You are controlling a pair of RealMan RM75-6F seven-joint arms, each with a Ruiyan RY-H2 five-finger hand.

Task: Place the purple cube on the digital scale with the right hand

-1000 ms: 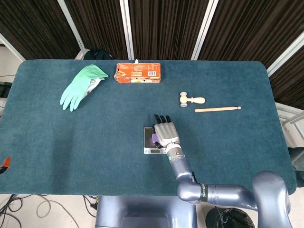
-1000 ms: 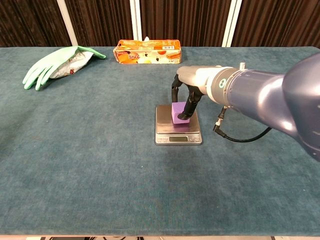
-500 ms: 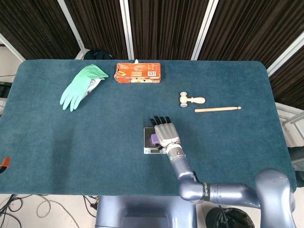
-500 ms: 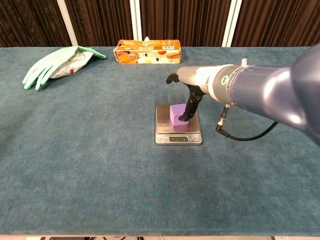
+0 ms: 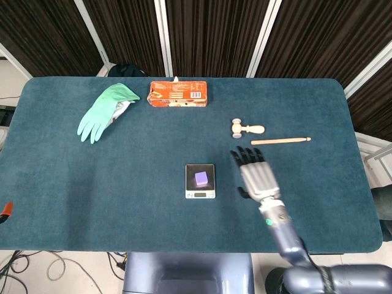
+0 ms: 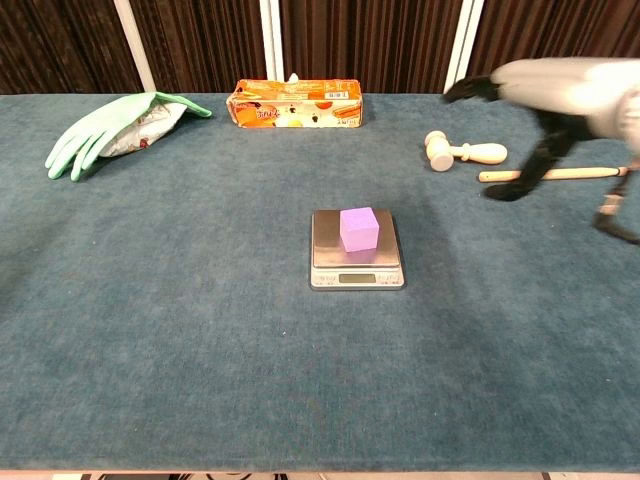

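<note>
I see the purple cube [image 5: 201,178] sitting alone on the digital scale [image 5: 200,192] near the middle of the frame. My right hand [image 5: 258,176] is off to the right of the scale, not touching it, with its fingers [image 5: 246,155] spread apart and holding nothing. Above it lie a small wooden mallet [image 5: 246,129] and a wooden stick [image 5: 280,141] on the blue surface [image 5: 122,184].

Bright, even overhead light, soft shadows, sharp focus except the motion-blurred robot hand [image 6: 560,95].
</note>
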